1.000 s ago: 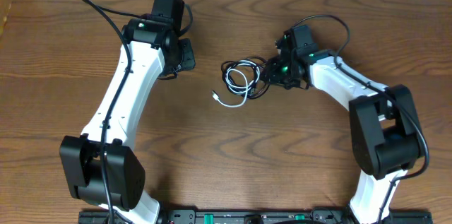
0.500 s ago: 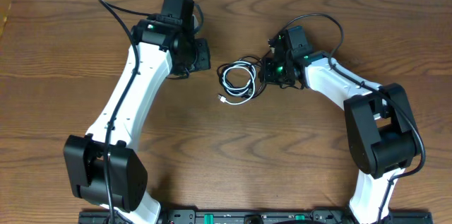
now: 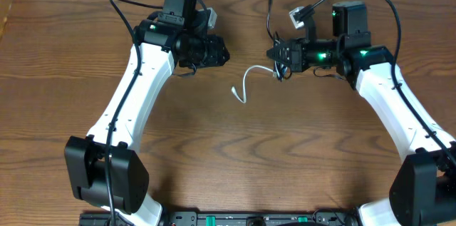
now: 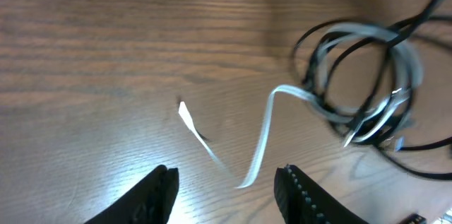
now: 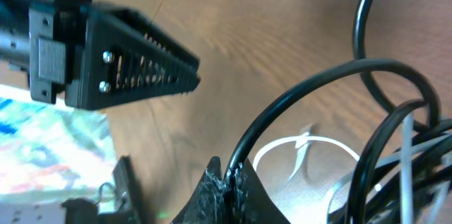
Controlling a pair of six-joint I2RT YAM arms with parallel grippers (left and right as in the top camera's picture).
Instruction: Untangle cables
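Pinching a strand of the black cable (image 5: 304, 88) between fully closed fingertips, the right gripper (image 5: 229, 181) is holding the tangled bundle at its own tip. In the overhead view this right gripper (image 3: 275, 55) is pointing toward the left arm, with the dark loops bunching directly under and beside its jaws. One thin black end is running away from the bundle toward the far edge of the table (image 3: 214, 155).

The white cable (image 3: 246, 76) is trailing out of the bundle on the side facing the left gripper (image 3: 222, 53), bending down and ending near the table's middle, between the two grippers but nearer the left one. Whether its free end is touching the wood cannot be told.

The left gripper (image 4: 226, 174) is standing partly open, holding nothing. In the left wrist view the white cable's (image 4: 265, 128) loose tail is hanging just ahead of the gap between its fingers (image 4: 159, 196), apart from both. The loops are lying further out, to the right.
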